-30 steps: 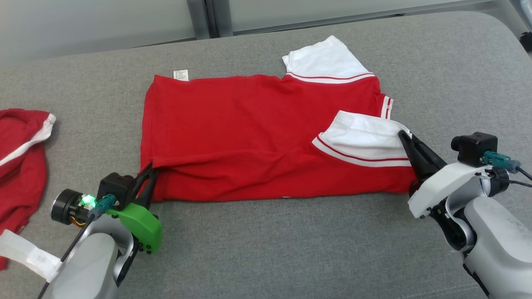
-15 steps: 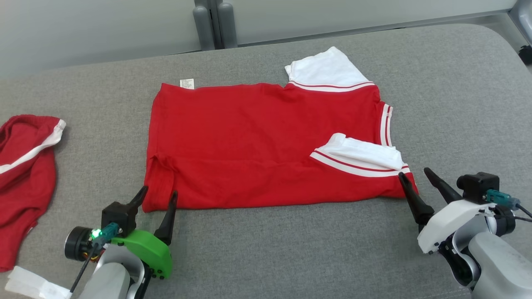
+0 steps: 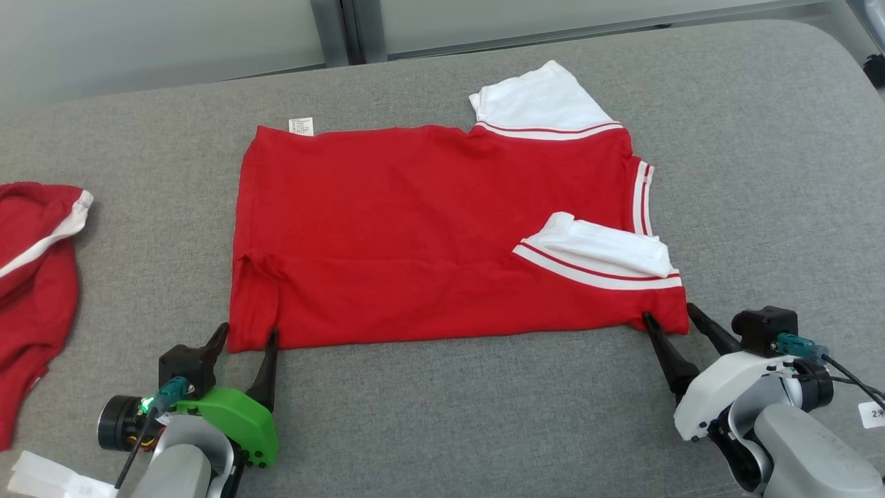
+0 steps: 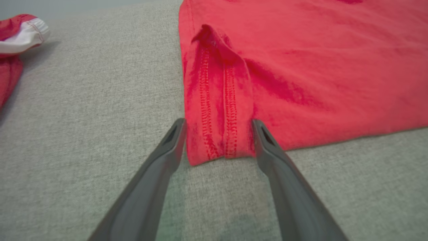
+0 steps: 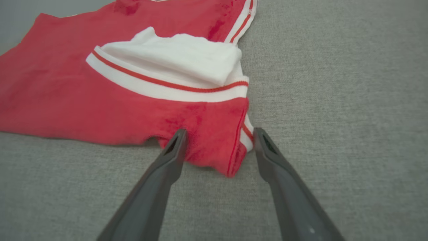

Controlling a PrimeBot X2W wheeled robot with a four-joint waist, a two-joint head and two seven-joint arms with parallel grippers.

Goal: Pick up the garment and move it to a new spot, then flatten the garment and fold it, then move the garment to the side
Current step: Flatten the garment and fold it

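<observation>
Garment (image 3: pixel 429 228) corners lie within spread left tool (image 3: pixel 247 329), right tool (image 3: pixel 669 311).

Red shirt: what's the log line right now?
red-and-white fabric shirt: folded flat | left hand: open | right hand: open

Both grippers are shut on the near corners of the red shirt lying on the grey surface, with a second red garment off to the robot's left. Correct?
No: both are open. The left wrist view shows the left gripper with fingers spread either side of the red shirt at its near corner; the right wrist view shows the right gripper likewise. The rest holds.
</observation>
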